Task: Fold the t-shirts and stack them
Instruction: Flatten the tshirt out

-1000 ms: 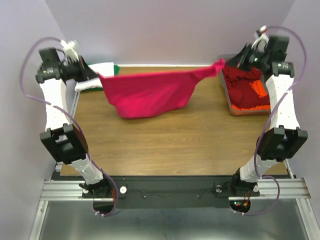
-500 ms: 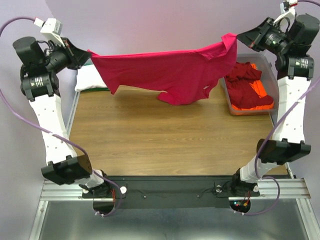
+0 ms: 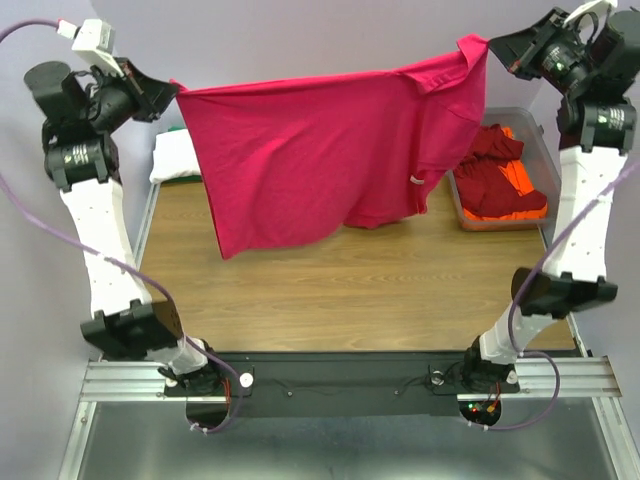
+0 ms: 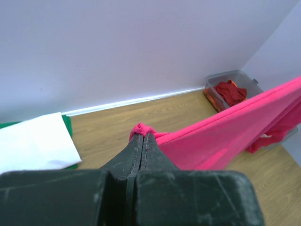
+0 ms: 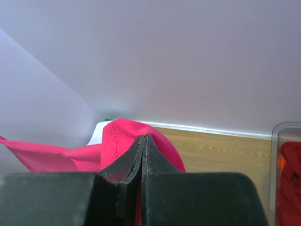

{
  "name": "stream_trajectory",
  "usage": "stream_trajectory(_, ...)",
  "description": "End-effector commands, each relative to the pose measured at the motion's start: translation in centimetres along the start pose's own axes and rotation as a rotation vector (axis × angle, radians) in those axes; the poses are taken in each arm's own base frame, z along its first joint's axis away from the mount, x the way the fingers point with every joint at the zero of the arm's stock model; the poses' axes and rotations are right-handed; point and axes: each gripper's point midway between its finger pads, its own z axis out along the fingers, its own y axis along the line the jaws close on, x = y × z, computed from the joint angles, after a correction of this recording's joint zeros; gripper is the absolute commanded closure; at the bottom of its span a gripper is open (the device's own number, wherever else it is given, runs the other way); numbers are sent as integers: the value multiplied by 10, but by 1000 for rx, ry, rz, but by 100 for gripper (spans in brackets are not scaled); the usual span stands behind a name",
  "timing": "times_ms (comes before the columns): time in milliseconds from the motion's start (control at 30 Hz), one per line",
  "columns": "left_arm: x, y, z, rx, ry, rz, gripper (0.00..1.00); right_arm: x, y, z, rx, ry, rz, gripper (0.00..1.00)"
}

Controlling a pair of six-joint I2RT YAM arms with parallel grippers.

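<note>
Held pink tee (image 3: 320,150) spread in the air betw. 2 raised arms, well above table (image 3: 350,290). Hung as a wide sheet, top edge stretched nearly taut from L to R, hem dropping lowest on the L side, clear of the wood. Showed a small pale tag (image 3: 415,181) on the tee's R edge.

L gripper (image 3: 172,90) clenched tight on the tee's upper L corner. In wrist view, fingers (image 4: 134,150) pressed together w/ a small bunch of pink cloth pinched at the tips. R gripper (image 3: 492,45) likewise clamped on the upper R corner, fingers (image 5: 127,160) closed w/ pink fabric folded over the tips.

Sat at far R of table: clear bin (image 3: 540,150) w/ dark red tee (image 3: 490,170) and orange tee (image 3: 522,190) crumpled inside. Lay at far L corner: white tee (image 3: 172,158), flat, atop a green tee (image 4: 68,127), w/ only a strip of green visible past the white edge. Partly hidden behind the pink cloth in top view, both bin and L pile.
</note>
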Motion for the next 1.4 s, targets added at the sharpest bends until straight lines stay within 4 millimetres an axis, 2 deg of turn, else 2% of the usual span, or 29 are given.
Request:
stream_trajectory(0,-29,16,33,13,-79,71,100,-22,-35,36,38,-98,-33,99)
stream_trajectory(33,-29,24,49,26,-77,64,100,-27,-41,51,20,-120,-46,99)
stream_trajectory(200,-43,51,102,71,-117,14,100,-33,-62,85,-15,-195,-27,99)
stream_trajectory(300,-66,47,112,118,-209,38,100,-45,-65,97,-47,-269,-41,99)
stream_trajectory(367,-93,36,110,156,-315,85,100,-65,-57,96,-77,-351,-66,99)
stream_trajectory(400,-100,32,108,167,-347,104,100,-67,-57,95,-73,-361,-64,99)
stream_trajectory(433,-119,22,101,180,-413,156,100,-79,-49,90,-92,-403,-89,99)
stream_trajectory(567,-159,-10,73,219,-552,255,100,-115,-15,63,-141,-534,-167,99)
stream_trajectory(633,-171,-25,60,242,-605,294,100,-129,-1,47,-150,-589,-201,99)
stream_trajectory(667,-172,-27,59,242,-613,298,100,-131,0,46,-143,-597,-208,99)
stream_trajectory(700,-172,-26,58,238,-616,301,100,-131,0,45,-142,-595,-213,99)
stream_trajectory(767,-161,-17,64,223,-589,306,100,-114,-9,53,-138,-538,-200,99)
stream_trajectory(800,-153,-11,67,214,-569,300,100,-103,-15,58,-137,-505,-187,99)
stream_trajectory(833,-134,3,77,200,-523,269,100,-92,-21,64,-139,-467,-173,99)
stream_trajectory(867,-121,10,81,192,-490,287,100,-66,-34,75,-143,-391,-147,99)
stream_trajectory(900,-107,18,87,183,-457,273,100,-52,-41,80,-142,-350,-127,99)
stream_trajectory(933,-73,35,95,167,-383,233,100,-36,-49,85,-140,-301,-105,99)
stream_trajectory(967,-54,44,99,155,-345,252,100,-4,-64,90,-124,-219,-69,99)
stream_trajectory(1000,-35,52,102,144,-304,251,100,17,-66,91,-144,-151,-80,99)
stream_trajectory(1033,-2,64,104,121,-237,216,100,43,-76,89,-126,-74,-53,99)
stream_trajectory(1067,23,73,104,106,-176,190,100,63,-82,86,-115,-20,-45,99)
stream_trajectory(1100,53,85,101,81,-112,210,100,104,-93,73,-89,87,-40,99)
stream_trajectory(1133,81,89,97,83,-33,173,100,122,-98,65,-78,132,-42,99)
stream_trajectory(1167,98,94,91,78,12,171,100,139,-102,56,-64,173,-47,99)
stream_trajectory(1200,116,100,83,71,59,167,100,147,-93,39,-70,200,-59,100)
stream_trajectory(1233,152,103,71,70,157,179,100,190,-107,23,-45,305,-62,99)
stream_trajectory(1300,186,105,56,76,252,190,100,219,-111,0,-24,373,-76,99)
stream_trajectory(1333,208,104,47,85,305,199,100,244,-118,-19,11,427,-82,99)
stream_trajectory(1367,231,104,36,93,382,211,100,256,-119,-28,15,457,-88,99)
